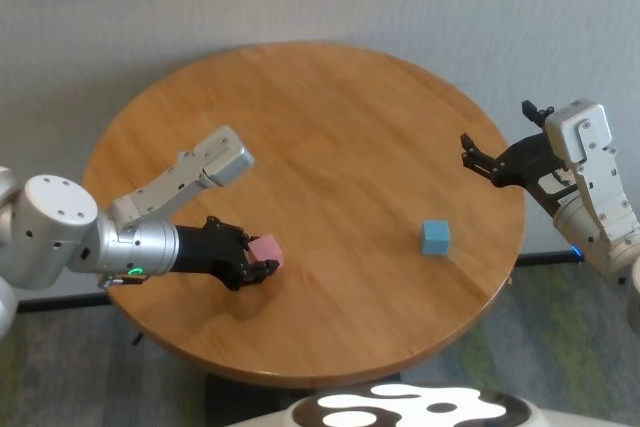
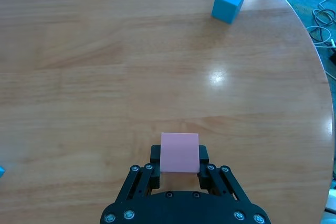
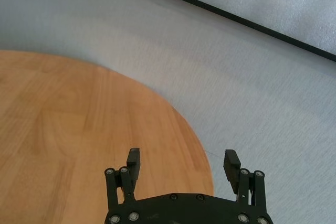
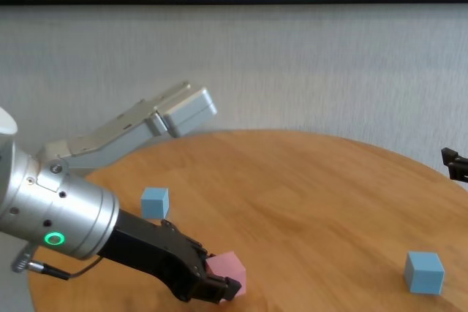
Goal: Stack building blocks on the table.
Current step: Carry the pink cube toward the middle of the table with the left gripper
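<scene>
my left claw [image 1: 262, 269] is clenched on the small pale pink matte cube [image 1: 267, 250], at about 7 o'clock on the round honey-brown wooden surface [image 1: 330, 147]. one light blue cube [image 1: 435, 237] sits near 4 o'clock, another [image 4: 154, 202] behind my left arm. my right claw [image 1: 478, 160] hangs released at the 3 o'clock edge.

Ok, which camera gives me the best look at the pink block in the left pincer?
The left wrist view: the pink block sits centred between the left pincer fingers, its top face unobstructed. The head view shows it small and partly hidden by the fingers; the chest view shows it low, side-on. The right wrist view misses it.
</scene>
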{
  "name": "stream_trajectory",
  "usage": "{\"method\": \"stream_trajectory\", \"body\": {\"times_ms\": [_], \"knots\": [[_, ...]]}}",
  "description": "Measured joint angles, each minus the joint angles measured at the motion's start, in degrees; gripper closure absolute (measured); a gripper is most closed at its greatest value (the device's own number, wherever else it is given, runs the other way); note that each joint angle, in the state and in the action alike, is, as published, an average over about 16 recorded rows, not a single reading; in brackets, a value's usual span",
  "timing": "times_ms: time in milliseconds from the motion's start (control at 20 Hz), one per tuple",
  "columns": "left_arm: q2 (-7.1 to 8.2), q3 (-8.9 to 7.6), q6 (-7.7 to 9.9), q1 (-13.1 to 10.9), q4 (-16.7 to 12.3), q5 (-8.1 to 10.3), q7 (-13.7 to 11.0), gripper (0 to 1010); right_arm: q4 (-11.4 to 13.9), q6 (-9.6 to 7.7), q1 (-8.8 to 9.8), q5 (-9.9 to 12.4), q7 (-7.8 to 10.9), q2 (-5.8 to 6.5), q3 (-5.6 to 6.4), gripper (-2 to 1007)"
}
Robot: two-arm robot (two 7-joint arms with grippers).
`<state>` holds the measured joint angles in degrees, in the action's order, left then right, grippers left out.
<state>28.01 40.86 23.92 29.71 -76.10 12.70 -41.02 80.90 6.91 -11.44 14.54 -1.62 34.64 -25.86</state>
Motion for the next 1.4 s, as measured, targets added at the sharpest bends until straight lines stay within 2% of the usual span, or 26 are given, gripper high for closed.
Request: {"method": "stream_trajectory", "body": {"times_ms": [200, 500, 1000, 1400], "knots": [[-0.92, 1.53, -0.63, 1.6, 1.9, -0.35, -1.0, 609, 0.0, 0.00, 0.00, 0.0, 0.00, 0.00, 0.00, 0], [-2.04, 2.58, -1.30, 3.1, 4.0, -0.45, -1.2, 609, 0.0, 0.00, 0.00, 0.0, 0.00, 0.00, 0.00, 0], [-3.71, 3.01, -1.98, 4.5, 6.9, -0.60, -0.7, 609, 0.0, 0.00, 0.00, 0.0, 0.00, 0.00, 0.00, 0], [-4.48, 3.05, -1.49, 5.2, 8.2, -0.63, -0.6, 609, 0.0, 0.00, 0.00, 0.0, 0.00, 0.00, 0.00, 0]]}}
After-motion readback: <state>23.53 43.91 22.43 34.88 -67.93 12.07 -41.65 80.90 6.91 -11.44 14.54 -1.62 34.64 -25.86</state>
